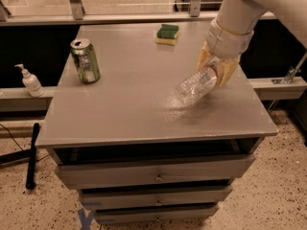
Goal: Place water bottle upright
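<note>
— Plastic, clear, ribbed water bottle (195,86): where?
— Well right of the green drink can (85,60), tilted, base low by the grey surface (134,114). Yellow-fingered pincer (217,71), farther right of the can, pinches its cap end.
— Risk?
— Grip's at one end; swinging it upright, bottle could pivot or slip, then roll off.

One tool (214,71), can (85,61), sponge (168,33); two bottles (195,86) (30,82)
</note>
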{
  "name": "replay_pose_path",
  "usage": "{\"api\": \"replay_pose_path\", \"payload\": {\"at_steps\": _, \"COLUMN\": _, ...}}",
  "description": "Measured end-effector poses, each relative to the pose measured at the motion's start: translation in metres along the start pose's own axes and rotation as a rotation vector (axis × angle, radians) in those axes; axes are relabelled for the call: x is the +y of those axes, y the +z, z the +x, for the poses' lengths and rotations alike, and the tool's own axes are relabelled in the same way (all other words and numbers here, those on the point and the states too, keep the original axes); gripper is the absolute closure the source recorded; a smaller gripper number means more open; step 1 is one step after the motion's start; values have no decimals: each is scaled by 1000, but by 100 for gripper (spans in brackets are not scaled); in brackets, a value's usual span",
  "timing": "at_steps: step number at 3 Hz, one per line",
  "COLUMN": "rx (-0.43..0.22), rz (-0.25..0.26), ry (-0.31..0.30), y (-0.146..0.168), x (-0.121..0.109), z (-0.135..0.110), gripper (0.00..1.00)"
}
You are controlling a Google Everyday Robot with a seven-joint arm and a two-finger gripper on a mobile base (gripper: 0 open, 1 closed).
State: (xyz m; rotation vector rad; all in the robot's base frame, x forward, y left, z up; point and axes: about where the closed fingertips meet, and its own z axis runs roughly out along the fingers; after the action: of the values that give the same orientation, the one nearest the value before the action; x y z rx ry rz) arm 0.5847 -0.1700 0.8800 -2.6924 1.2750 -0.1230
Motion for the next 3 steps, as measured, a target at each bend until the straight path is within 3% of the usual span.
{"api": "replay_pose_path", "payload": {"at_steps": 1, "rx": -5, "rz": 100, "ry": -31, "y": -49, "x": -29, "z": -21, "gripper": 100}}
{"api": "replay_pose_path", "payload": {"at_steps": 2, "rx": -1, "rz": 118, "ry": -32, "y": -52, "x": -34, "z": -21, "gripper": 100}}
{"api": "replay_pose_path", "payload": {"at_steps": 3, "rx": 76, "rz": 161, "ry": -129, "y": -60, "x": -31, "z": -27, "gripper": 100}}
